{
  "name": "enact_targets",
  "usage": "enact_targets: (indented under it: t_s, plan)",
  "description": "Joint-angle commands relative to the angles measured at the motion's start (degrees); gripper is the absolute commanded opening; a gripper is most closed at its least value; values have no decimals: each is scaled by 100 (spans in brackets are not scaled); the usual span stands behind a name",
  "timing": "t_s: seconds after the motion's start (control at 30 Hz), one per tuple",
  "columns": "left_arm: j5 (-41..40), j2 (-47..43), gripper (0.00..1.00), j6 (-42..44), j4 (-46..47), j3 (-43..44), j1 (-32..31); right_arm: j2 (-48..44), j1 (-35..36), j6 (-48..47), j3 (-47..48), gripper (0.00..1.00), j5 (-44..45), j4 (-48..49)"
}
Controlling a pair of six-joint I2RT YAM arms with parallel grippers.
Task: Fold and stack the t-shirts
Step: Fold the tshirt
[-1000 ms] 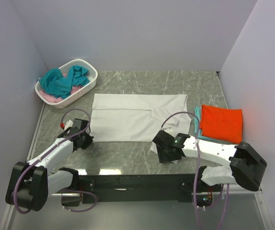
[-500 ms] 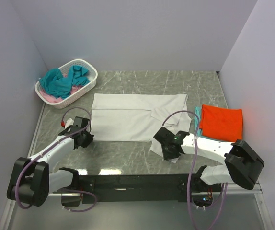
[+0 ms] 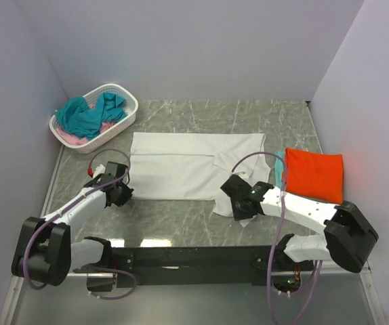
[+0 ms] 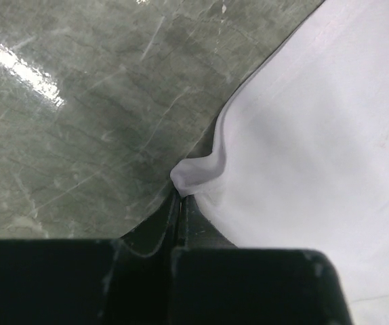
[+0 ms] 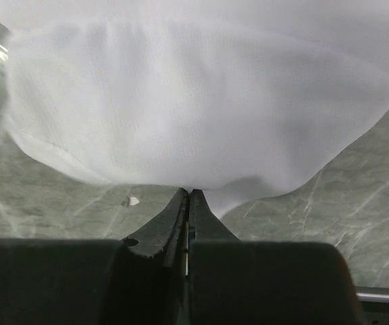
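Observation:
A white t-shirt (image 3: 194, 166) lies spread flat in the middle of the table. My left gripper (image 3: 121, 193) is shut on its near left corner; in the left wrist view the cloth (image 4: 316, 135) bunches up right at the closed tips (image 4: 181, 196). My right gripper (image 3: 239, 204) is shut on the shirt's near right edge, and in the right wrist view the white cloth (image 5: 194, 101) is pinched at the tips (image 5: 188, 193). A folded orange-red t-shirt (image 3: 313, 172) rests on a teal one (image 3: 278, 169) at the right.
A white perforated basket (image 3: 116, 130) stands at the back left, holding teal t-shirts (image 3: 86, 115) and a pink one (image 3: 69, 137). Grey walls close in the marble table (image 3: 181, 217) on three sides. Purple cables loop over both arms.
My right gripper has moved a little toward the white t-shirt and closed on its near right edge. The left gripper stayed shut on the corner and barely shifted.

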Motion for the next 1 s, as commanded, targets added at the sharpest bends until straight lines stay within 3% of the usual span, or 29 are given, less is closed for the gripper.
enact_targets:
  t_s: [0.0,0.3,0.97]
  plan:
    - [-74,61,1,164,-20,309,27,-288,-71,36,488,0,559,-138]
    - [-267,210,1,243,-258,958,36,-86,-589,-341,1525,0,1457,-138]
    - [-398,1554,1,489,-337,2444,150,1074,-1723,-1510,3221,0,1062,460]
